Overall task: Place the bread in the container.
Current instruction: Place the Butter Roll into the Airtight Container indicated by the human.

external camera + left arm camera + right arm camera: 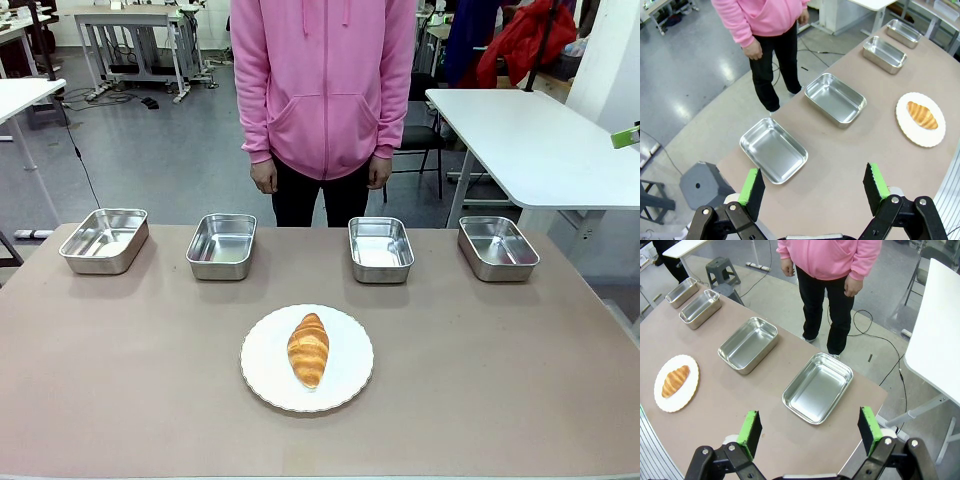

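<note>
left end effector [812,174]: hovering high above the left end of the bench [120,380], green pads spread wide, only bench surface showing between them
right end effector [809,414]: hovering high above the right end of the bench, pads spread just as wide, gripping nothing
plate [258,362]: round, white and scalloped, sitting on the near middle of the bench
bread [308,349]: lying in the middle of the plate, one tapered end pointing toward the near edge and the other toward the far side, touching no tray
far-left tray [100,262]: sitting near the far edge of the bench, turned slightly askew, showing a bare shiny floor
inner-left tray [218,268]: sitting next in the same row, apart from its neighbour, bare inside
inner-right tray [380,272]: sitting beyond the plate and a little to its right, well apart from the bread, bare inside
far-right tray [490,272]: closing the row near the right end of the bench, bare inside
person [322,90]: standing just behind the far edge, facing the gap between the two inner trays, wearing a pink hooded top and dark trousers, hands [264,178] hanging at the sides
</note>
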{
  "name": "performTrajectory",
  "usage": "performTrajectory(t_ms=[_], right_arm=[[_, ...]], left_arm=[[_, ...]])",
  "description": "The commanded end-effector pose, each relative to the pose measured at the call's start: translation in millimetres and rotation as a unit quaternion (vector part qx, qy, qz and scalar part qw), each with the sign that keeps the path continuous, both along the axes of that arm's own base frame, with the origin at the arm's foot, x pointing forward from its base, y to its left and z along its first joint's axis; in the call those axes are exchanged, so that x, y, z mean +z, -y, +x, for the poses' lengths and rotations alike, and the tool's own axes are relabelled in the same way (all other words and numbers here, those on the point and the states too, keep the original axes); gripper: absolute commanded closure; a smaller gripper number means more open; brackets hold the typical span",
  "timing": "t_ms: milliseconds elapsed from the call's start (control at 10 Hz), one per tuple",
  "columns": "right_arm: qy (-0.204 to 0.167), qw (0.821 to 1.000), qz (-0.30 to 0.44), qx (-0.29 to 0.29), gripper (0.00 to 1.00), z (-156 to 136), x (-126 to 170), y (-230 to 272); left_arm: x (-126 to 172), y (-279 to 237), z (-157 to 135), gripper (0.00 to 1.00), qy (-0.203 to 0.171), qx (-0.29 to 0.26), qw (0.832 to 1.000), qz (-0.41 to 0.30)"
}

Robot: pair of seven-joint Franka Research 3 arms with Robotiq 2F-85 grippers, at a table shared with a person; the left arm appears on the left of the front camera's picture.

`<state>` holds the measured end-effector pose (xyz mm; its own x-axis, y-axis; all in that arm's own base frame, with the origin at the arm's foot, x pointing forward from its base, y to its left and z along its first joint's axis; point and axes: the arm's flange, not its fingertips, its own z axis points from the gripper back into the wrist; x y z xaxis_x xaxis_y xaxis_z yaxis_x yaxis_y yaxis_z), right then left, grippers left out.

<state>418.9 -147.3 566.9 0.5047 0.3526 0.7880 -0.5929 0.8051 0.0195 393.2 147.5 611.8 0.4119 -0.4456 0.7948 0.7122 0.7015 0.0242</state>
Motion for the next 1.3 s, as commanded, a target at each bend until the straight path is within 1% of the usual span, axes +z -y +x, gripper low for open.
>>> performTrajectory(t_ms=[0,1200], right_arm=[[0.012,1.0,0.007,0.007,0.0,2.7,-0.5,1.4],[0.012,1.0,0.007,0.007,0.0,2.7,-0.5,1.4]], left_arm=[[1.2,1.2,-0.9,0.0,0.003,-0.004,1.0,-0.002],[1.2,1.2,-0.9,0.0,0.003,-0.004,1.0,-0.002]])
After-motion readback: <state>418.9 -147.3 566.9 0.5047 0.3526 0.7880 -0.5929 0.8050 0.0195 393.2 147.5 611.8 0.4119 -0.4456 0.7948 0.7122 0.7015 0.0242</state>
